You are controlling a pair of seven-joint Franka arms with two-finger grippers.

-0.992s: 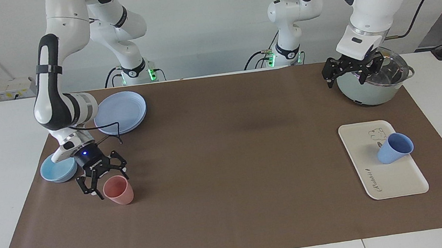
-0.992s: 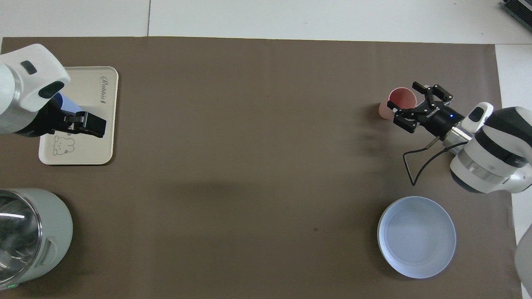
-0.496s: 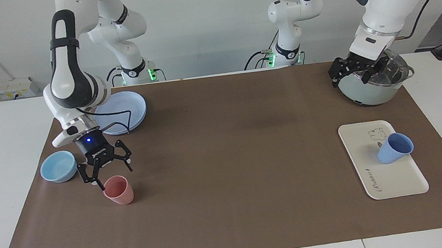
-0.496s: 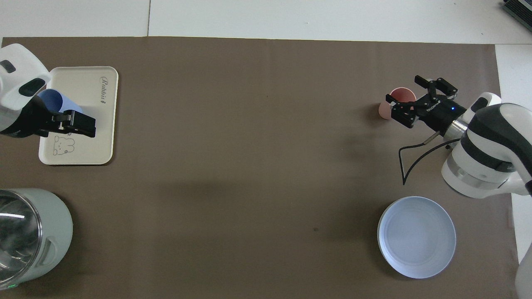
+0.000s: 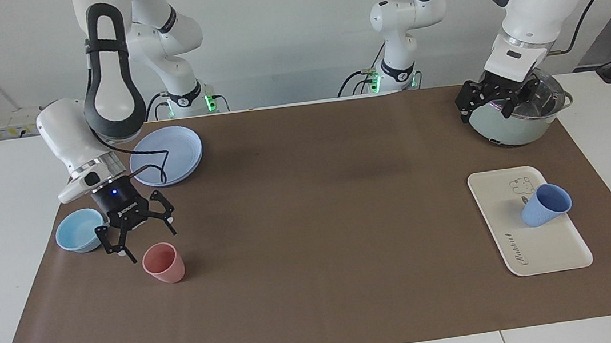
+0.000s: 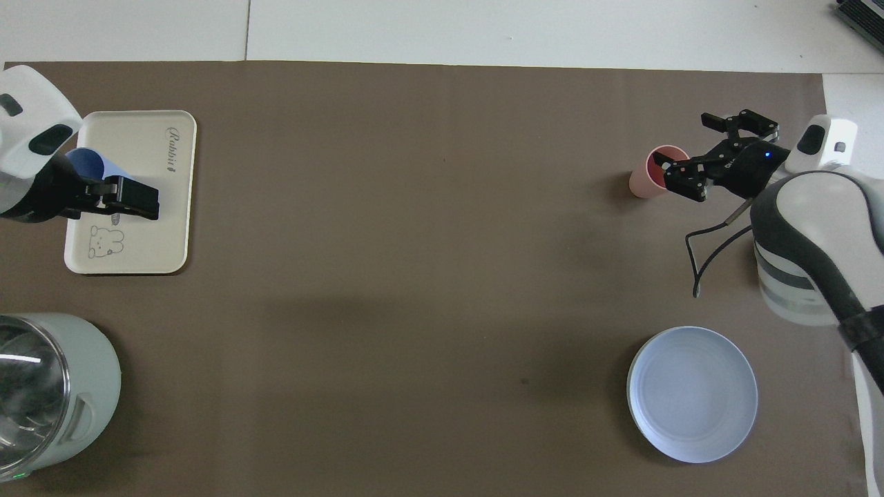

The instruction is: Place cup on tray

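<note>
The periwinkle-blue cup [image 5: 545, 204] stands on the cream tray [image 5: 544, 250] at the left arm's end of the mat, next to the bear drawing. In the overhead view the left arm partly covers the cup [image 6: 83, 164] and the tray [image 6: 166, 228]. My left gripper [image 5: 496, 101] is open and empty, raised in the air in front of the pot, apart from the cup. My right gripper [image 5: 143, 239] is open and empty, raised well above the mat beside a pink cup [image 5: 164, 263]. It also shows in the overhead view [image 6: 708, 146].
A light-blue bowl [image 5: 79, 230] sits next to the right gripper. Round blue plates [image 5: 168, 152] lie nearer to the robots. A pale green pot with a glass lid [image 5: 518, 118] stands nearer to the robots than the tray. A brown mat [image 5: 317, 222] covers the table.
My right gripper has lifted and drawn back from the pink cup, still open. My left gripper has shifted slightly by the pot. The blue cup and the tray have not moved.
</note>
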